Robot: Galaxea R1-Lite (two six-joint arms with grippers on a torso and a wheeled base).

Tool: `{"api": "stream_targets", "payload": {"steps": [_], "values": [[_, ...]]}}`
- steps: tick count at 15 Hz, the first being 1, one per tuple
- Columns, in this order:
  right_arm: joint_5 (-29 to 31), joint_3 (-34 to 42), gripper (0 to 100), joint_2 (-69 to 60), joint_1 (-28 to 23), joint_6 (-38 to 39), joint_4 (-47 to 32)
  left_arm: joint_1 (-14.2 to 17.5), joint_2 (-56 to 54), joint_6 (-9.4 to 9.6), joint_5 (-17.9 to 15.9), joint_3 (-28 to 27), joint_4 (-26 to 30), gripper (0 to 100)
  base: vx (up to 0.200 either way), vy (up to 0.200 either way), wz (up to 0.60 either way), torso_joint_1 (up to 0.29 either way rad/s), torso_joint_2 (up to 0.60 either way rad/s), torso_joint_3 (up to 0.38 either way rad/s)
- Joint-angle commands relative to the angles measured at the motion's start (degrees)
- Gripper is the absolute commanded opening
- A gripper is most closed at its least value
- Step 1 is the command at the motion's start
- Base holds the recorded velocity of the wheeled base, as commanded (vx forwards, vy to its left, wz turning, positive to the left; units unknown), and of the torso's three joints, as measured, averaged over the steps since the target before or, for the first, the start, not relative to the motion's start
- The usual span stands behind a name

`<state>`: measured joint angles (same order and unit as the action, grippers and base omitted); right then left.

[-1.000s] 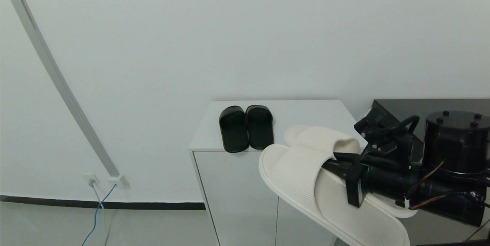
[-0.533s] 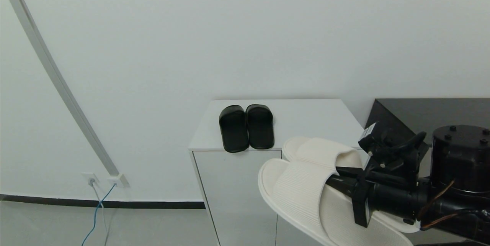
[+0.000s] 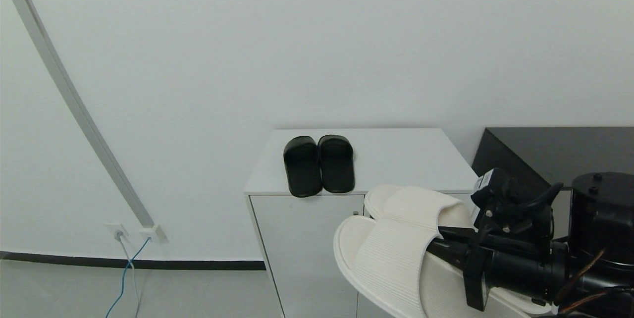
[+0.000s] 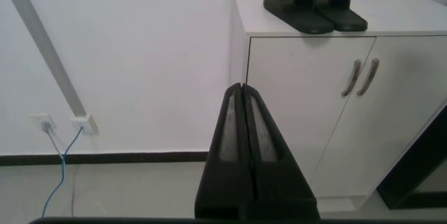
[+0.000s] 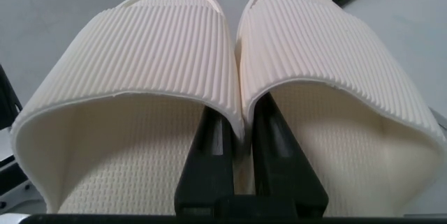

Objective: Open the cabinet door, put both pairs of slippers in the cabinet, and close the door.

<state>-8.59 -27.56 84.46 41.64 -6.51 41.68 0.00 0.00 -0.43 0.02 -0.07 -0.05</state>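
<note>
The pair of black moulded rubber slippers (image 3: 319,164) lies on top of the white two-door cabinet (image 3: 396,159), left of centre at its near edge. Both doors are shut, and their metal bar handles (image 4: 362,77) meet at the middle. The right gripper (image 5: 242,155) pinches the adjoining straps of the pair of cream ribbed fabric slippers (image 3: 396,253), held before the right door and covering it. The left gripper (image 4: 242,123) has its fingers pressed together, empty. A black table (image 3: 559,144) adjoins on the right. On the white wall to the left are a grey conduit (image 3: 74,100), sockets (image 3: 136,233) and a black skirting (image 3: 188,264).
</note>
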Motion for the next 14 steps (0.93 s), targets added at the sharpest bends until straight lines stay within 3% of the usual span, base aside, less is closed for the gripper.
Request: {"api": "stream_targets", "payload": {"steps": [1, 8, 14], "values": [[-0.02, 0.14, 0, 0.09, 0.02, -0.17, -0.02, 0.00, 0.09, -0.01, -0.02, -0.01, 0.05, 100, 0.000, 0.000, 0.00, -0.056, 0.15, 0.085], [-0.11, 0.67, 0, 0.01, 0.10, -0.26, -0.02, 0.00, 0.09, -0.01, 0.06, -0.01, -0.04, 100, 0.000, 0.000, 0.00, -0.160, 0.36, 0.198], [-0.11, 1.20, 0, 0.45, 0.10, -0.26, -0.11, 0.00, 0.09, -0.01, 0.06, -0.01, 0.05, 100, 0.000, 0.000, 0.00, -0.218, 0.52, 0.303]]}}
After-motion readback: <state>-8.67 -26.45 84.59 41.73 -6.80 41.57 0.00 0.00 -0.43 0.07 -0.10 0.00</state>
